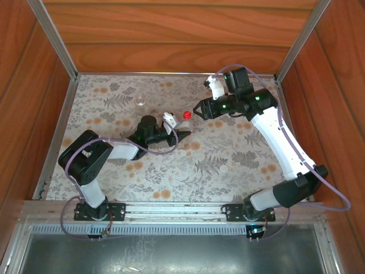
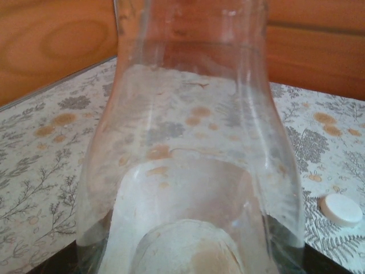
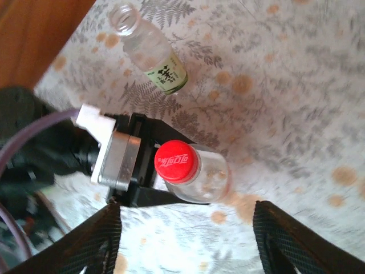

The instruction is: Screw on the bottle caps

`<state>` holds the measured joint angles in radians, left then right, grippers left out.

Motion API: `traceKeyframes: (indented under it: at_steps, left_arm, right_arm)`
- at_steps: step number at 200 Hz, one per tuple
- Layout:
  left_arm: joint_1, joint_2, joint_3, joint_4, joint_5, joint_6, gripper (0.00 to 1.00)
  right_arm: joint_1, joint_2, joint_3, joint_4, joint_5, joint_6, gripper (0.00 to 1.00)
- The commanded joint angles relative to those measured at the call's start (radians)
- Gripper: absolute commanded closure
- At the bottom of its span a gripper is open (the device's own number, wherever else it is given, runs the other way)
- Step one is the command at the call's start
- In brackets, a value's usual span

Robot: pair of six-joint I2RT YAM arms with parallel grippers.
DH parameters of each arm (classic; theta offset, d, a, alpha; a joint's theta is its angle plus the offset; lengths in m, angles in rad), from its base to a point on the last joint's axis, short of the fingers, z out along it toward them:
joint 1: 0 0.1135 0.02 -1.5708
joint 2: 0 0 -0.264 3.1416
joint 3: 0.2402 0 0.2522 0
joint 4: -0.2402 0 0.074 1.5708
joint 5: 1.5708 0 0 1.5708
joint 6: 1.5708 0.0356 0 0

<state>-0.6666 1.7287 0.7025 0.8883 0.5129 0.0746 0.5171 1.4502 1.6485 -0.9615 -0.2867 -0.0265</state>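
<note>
The floral-print surface [image 1: 171, 171] carries everything. The left end effector [image 1: 181, 132] is clenched on the clear bottle [image 3: 202, 177], which stands upright near the middle. The right end effector [image 3: 187, 208] is released, jaws spread wide just beside that bottle's top. A green-labelled bottle [image 3: 155, 56] stands uncapped, farther back and left. The red cap [image 3: 177, 161] sits on the held bottle's neck. The white cap [image 2: 340, 209] lies flat on the surface, apart from both bottles.
</note>
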Motion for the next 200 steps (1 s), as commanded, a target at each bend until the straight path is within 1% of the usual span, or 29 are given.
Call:
traceKeyframes:
  at_steps: [1, 12, 29, 45, 56, 81, 120, 137, 169, 200]
  left_arm:
    - [0.019, -0.027, -0.024, -0.124, 0.052, 0.066, 0.49]
    - [0.022, -0.040, -0.031, -0.147, 0.054, 0.105, 0.49]
    - [0.029, -0.067, -0.034, -0.204, 0.063, 0.148, 0.49]
    - [0.034, -0.105, -0.038, -0.264, 0.082, 0.196, 0.49]
    - [0.033, -0.133, -0.045, -0.285, 0.085, 0.227, 0.49]
    - [0.024, -0.175, -0.052, -0.327, 0.084, 0.261, 0.49]
    - [0.010, -0.205, -0.054, -0.352, 0.083, 0.288, 0.49]
    - [-0.002, -0.224, -0.062, -0.358, 0.079, 0.309, 0.49]
    - [-0.011, -0.241, -0.060, -0.371, 0.076, 0.315, 0.49]
    - [-0.019, -0.250, -0.060, -0.380, 0.070, 0.321, 0.49]
  right_arm:
    - [0.060, 0.006, 0.052, -0.144, 0.076, -0.340, 0.28]
    - [0.091, -0.002, 0.040, -0.146, 0.100, -0.431, 0.26]
    - [0.127, -0.001, 0.033, -0.170, 0.115, -0.566, 0.26]
    - [0.146, 0.021, 0.056, -0.203, 0.130, -0.635, 0.29]
    - [0.153, 0.043, 0.094, -0.243, 0.101, -0.658, 0.29]
    - [0.169, 0.099, 0.156, -0.298, 0.069, -0.680, 0.30]
    - [0.185, 0.157, 0.188, -0.298, 0.117, -0.678, 0.31]
    - [0.187, 0.172, 0.196, -0.291, 0.127, -0.666, 0.35]
    - [0.186, 0.185, 0.190, -0.303, 0.065, -0.662, 0.37]
    - [0.187, 0.202, 0.186, -0.303, 0.022, -0.643, 0.41]
